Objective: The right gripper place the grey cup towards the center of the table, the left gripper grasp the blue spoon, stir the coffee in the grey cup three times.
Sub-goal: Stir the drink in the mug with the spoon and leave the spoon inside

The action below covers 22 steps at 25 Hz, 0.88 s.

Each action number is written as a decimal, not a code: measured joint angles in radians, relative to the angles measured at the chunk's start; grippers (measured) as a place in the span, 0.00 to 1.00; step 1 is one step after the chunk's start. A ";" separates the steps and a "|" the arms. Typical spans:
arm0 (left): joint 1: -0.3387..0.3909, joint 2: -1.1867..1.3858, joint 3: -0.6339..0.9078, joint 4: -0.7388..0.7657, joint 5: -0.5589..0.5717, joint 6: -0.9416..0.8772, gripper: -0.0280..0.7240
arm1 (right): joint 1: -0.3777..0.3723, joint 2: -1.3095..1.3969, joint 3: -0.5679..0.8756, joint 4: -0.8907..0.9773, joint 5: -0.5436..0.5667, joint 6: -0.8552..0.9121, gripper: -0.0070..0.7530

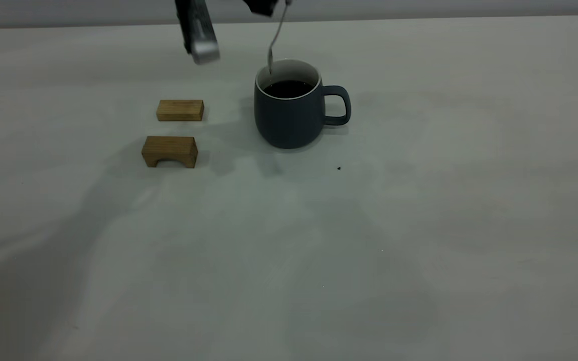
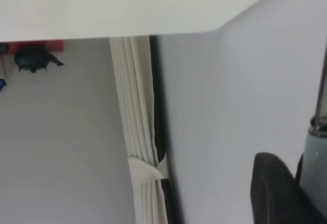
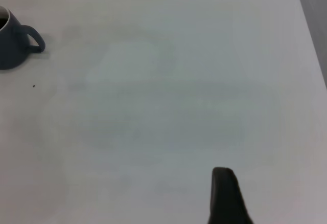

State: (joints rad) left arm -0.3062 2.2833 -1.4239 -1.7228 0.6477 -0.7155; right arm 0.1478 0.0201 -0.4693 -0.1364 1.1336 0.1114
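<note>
The grey cup [image 1: 289, 118] stands near the middle of the table [image 1: 369, 240], handle to the right, with dark coffee [image 1: 289, 89] inside. My left gripper [image 1: 263, 5] hangs above it at the top edge, shut on the blue spoon [image 1: 276, 37]. The spoon's metal neck slants down into the cup by the left inner wall; its bowl end seems just above the coffee. In the left wrist view a black finger [image 2: 276, 193] presses beside the blue-grey handle of the spoon [image 2: 314, 168]. My right gripper [image 3: 225, 196] hovers far from the cup [image 3: 13, 42], over bare table.
Two tan wooden blocks lie left of the cup: a flat one [image 1: 179, 110] and an arched one [image 1: 169, 151]. A silver-tipped module [image 1: 202, 47] on the left arm hangs above them. A tiny dark speck [image 1: 338, 168] lies in front of the cup.
</note>
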 joint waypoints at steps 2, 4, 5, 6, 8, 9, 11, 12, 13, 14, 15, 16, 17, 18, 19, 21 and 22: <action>0.001 0.042 -0.041 -0.001 0.008 -0.001 0.21 | 0.000 0.000 0.000 0.000 0.000 0.000 0.68; 0.001 0.077 -0.083 -0.004 0.014 -0.002 0.21 | 0.000 0.000 0.000 0.000 0.000 0.000 0.68; 0.001 0.094 -0.097 -0.005 0.016 -0.002 0.21 | 0.000 0.000 0.000 0.000 0.000 0.000 0.68; 0.001 0.110 -0.110 -0.007 0.021 -0.002 0.21 | 0.000 0.000 0.000 0.000 0.000 0.000 0.68; 0.001 0.136 -0.124 -0.008 0.038 -0.008 0.21 | 0.000 0.000 0.000 0.000 0.000 0.000 0.68; 0.001 0.151 -0.128 -0.008 0.046 -0.014 0.21 | 0.000 0.000 0.000 0.000 0.000 0.000 0.68; 0.001 0.176 -0.130 -0.008 0.071 -0.030 0.21 | 0.000 0.000 0.000 0.000 0.000 0.000 0.68; 0.001 0.186 -0.130 -0.008 0.080 -0.036 0.21 | 0.000 0.000 0.000 0.000 0.000 0.000 0.68; 0.001 0.196 -0.130 -0.008 0.088 -0.040 0.21 | 0.000 0.000 0.000 0.000 0.000 0.000 0.68; 0.002 0.205 -0.130 -0.008 0.091 -0.042 0.21 | 0.000 0.000 0.000 0.000 0.000 0.000 0.68; 0.006 0.211 -0.130 -0.008 0.092 -0.044 0.21 | 0.000 0.000 0.000 0.000 0.000 0.000 0.68; 0.012 0.215 -0.130 -0.008 0.092 -0.045 0.21 | 0.000 0.000 0.000 0.000 0.000 0.000 0.68; 0.020 0.216 -0.130 -0.008 0.092 -0.045 0.21 | 0.000 0.000 0.000 0.000 0.000 0.000 0.68; 0.030 0.216 -0.130 -0.008 0.092 -0.045 0.21 | 0.000 0.000 0.000 0.000 0.000 0.000 0.68; 0.042 0.216 -0.130 -0.008 0.092 -0.044 0.21 | 0.000 0.000 0.000 0.000 0.000 0.000 0.68; 0.060 0.216 -0.130 -0.008 0.089 -0.044 0.21 | 0.000 0.000 0.000 0.000 0.000 0.000 0.68; 0.065 0.217 -0.130 -0.008 0.081 -0.044 0.21 | 0.000 0.000 0.000 0.000 0.000 0.000 0.68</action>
State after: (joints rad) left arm -0.2408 2.5001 -1.5535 -1.7306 0.7282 -0.7597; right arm 0.1478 0.0201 -0.4693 -0.1364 1.1336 0.1114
